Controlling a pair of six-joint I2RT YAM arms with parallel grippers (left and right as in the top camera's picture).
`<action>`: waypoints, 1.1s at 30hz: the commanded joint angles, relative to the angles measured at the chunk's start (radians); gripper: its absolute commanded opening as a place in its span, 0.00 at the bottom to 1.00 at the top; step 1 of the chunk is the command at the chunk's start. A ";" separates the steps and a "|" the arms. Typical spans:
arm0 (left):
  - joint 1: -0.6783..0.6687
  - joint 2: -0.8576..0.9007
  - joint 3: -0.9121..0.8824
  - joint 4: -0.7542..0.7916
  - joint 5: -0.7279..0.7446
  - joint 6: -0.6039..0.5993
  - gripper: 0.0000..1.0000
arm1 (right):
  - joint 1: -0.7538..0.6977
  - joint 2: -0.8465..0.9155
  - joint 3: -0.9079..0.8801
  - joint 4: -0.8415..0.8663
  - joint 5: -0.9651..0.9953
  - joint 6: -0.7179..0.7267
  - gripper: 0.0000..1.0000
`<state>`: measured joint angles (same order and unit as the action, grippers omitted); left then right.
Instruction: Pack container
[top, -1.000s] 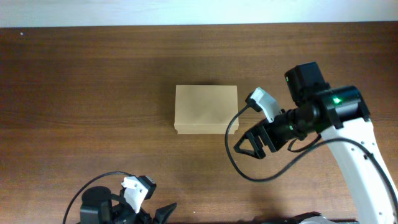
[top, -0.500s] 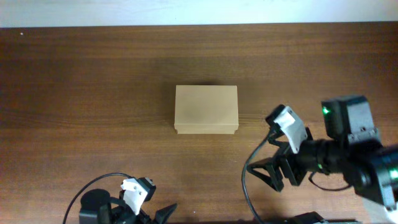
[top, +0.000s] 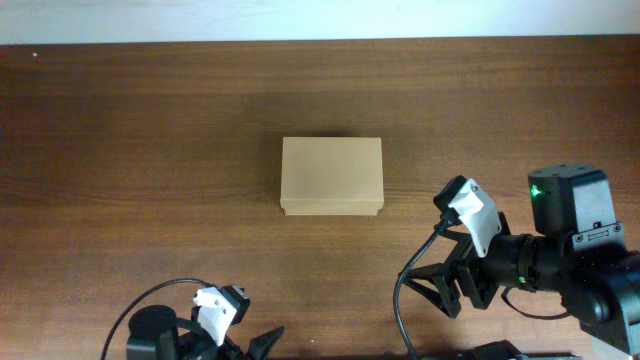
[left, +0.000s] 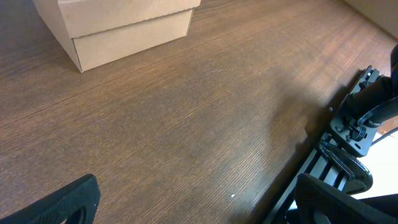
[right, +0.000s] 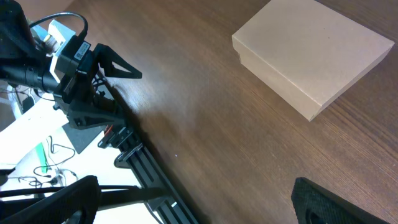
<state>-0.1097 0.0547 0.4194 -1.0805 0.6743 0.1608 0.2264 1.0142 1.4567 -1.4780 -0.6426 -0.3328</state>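
The container (top: 332, 177) is a plain brown cardboard box, lid down, lying flat mid-table. In the left wrist view the container (left: 118, 25) is at the top left. In the right wrist view the container (right: 314, 53) is at the upper right. My right gripper (top: 428, 292) hovers open to the front right of the box, well apart from it. Its fingers (right: 339, 202) frame only bare wood. My left gripper (top: 252, 347) is open at the table's front edge with nothing between its fingers (left: 65, 202).
The wooden table (top: 150, 150) runs back to a pale wall strip. Black mounting rails (right: 143, 165) line the front edge, and my left arm (right: 68, 56) shows beyond them. A loose black cable (top: 400, 310) hangs from the right arm.
My right arm has drawn back from beside the box's right side toward the front right of the table, its gripper still open. The box and left arm have not moved.
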 joint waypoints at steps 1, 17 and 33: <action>0.006 -0.011 -0.006 0.006 0.011 0.010 0.99 | 0.003 -0.004 0.012 0.000 0.005 0.001 0.99; 0.006 -0.011 -0.007 0.257 -0.398 0.010 0.99 | 0.003 -0.082 0.012 0.000 0.005 0.001 0.99; 0.006 -0.011 -0.017 0.227 -0.541 0.010 0.99 | 0.003 -0.195 0.012 0.000 0.005 0.001 0.99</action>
<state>-0.1097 0.0547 0.4114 -0.8520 0.1555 0.1642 0.2264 0.8185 1.4567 -1.4811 -0.6426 -0.3328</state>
